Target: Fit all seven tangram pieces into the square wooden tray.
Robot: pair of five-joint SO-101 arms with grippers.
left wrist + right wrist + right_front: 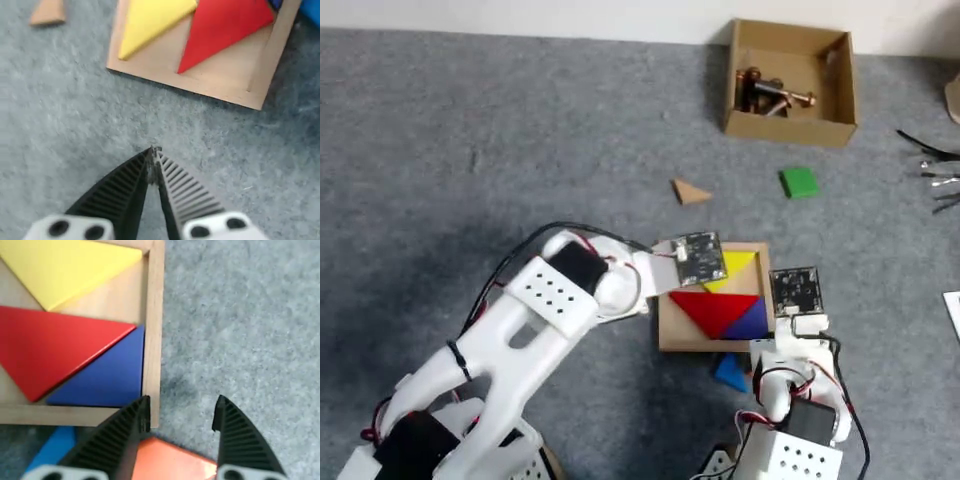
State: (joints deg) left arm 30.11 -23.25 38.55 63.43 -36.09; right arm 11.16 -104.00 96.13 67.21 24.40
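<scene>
Grey carpet (60, 125) lies under the empty left gripper (154, 150), its tips pressed together. Just ahead, the tray (200, 87) holds the yellow (150, 20), red (50, 350) and blue (110, 380) pieces. Four seem left: tan triangle (690, 192) and green square (799, 182) well beyond, pale-blue piece (728, 370) and orange piece (170, 460) by the spread right gripper (182, 407).

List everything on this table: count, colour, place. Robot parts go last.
square wooden tray: 1, light wood, mid-carpet
yellow triangle: 1, yellow, in tray
red triangle: 1, red, in tray
dark blue piece: 1, in tray beside red
light blue piece: 1, carpet, outside tray's near edge
orange piece: 1, carpet, by tray corner
green square block: 1, beyond tray
tan wooden triangle: 1, beyond tray
cardboard box: 1, brown, far side
left gripper: fingers shut, over carpet
right gripper: fingers open, above orange piece
</scene>
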